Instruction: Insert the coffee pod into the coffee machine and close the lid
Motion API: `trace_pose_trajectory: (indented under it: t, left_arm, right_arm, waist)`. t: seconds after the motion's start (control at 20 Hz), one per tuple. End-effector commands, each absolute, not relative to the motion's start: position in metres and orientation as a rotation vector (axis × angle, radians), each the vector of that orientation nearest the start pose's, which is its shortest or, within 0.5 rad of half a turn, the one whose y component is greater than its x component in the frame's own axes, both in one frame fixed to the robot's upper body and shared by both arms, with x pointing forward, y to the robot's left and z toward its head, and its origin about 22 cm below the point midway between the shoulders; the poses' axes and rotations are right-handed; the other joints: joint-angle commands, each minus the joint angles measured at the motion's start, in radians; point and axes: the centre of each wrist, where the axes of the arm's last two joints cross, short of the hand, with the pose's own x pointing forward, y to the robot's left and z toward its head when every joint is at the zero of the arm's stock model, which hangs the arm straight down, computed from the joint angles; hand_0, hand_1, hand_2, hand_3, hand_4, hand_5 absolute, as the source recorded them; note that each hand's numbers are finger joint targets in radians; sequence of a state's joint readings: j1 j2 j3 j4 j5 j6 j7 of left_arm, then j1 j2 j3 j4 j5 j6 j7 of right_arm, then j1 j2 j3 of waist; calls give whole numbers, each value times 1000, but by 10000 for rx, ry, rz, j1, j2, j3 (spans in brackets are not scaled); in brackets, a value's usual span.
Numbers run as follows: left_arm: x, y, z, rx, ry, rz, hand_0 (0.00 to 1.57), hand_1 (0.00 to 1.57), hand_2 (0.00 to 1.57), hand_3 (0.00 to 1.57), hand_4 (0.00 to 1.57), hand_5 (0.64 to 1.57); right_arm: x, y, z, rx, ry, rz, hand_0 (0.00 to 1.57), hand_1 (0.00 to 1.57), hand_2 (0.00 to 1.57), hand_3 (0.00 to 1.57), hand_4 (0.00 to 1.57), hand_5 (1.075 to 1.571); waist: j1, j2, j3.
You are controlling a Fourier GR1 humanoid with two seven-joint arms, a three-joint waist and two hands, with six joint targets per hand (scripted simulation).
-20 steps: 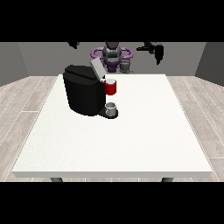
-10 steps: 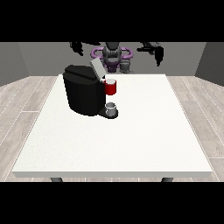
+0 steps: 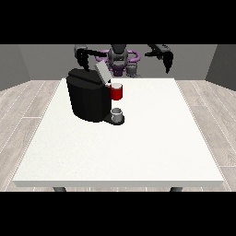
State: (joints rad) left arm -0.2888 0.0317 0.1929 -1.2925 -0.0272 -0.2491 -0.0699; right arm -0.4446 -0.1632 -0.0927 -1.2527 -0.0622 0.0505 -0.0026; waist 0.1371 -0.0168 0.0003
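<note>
A small grey thing [image 3: 117, 113], round and squat like a short cylinder with a paler top, sits on the dark base at the front of the coffee machine [image 3: 87, 94]; it cannot be told for certain whether this is the coffee pod, and nothing else grey lies on the table. Just above it, at the machine's front, is a red thing at the machine [image 3: 116, 91], a smooth cylinder with a pale rim. The machine is a blocky matt black body with rounded corners, and its flat grey lid [image 3: 102, 73] stands raised, tilted up and back. It rests on the far left part of the large white table [image 3: 138, 147], whose top is plain and smooth, over a floor of pale wood-look planks. Behind the table stands the robot, grey with purple rings at the torso. The hand at the view's left [image 3: 83, 58] hangs above and behind the machine, fingers pointing down and holding nothing; the hand at the view's right [image 3: 168, 61] hangs off the far right corner, fingers likewise drooping and relaxed. Compared with half a second ago, both hands have come lower and slightly nearer the table, while the machine, lid and grey thing lie as before.
</note>
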Motion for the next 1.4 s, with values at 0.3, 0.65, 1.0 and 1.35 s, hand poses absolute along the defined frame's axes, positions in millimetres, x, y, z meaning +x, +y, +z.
trace_pose_trajectory:
  t: [0.3, 0.65, 1.0, 1.35]
  left_arm:
    - [306, 263, 24, -785, -16621, -1009, 0, 0, 0, 0, 0, 1571]
    - [300, 265, 28, -912, -16800, -1631, 0, 0, 0, 0, 0, 1571]
    - [314, 268, 34, -641, -17063, -1327, 0, 0, 0, 0, 0, 1571]
    - [294, 261, 15, -664, -16918, -1152, 0, 0, 0, 0, 131, 1571]
  right_arm:
    - [366, -237, 57, -18, -16811, 2571, 0, 0, 0, 0, 0, 1571]
    - [383, -224, 66, -78, -17171, 2559, 0, 0, 0, 0, 40, 1571]
    - [398, -202, 93, 394, -17472, 3066, 0, 0, 0, 0, 0, 1571]
    - [395, -205, 75, 74, -16981, 3093, 0, 0, 0, 0, 77, 1571]
  waist:
    - [-285, 488, -2]
    - [44, 830, -2]
    - [-172, 1225, -4]
    - [91, 809, -4]
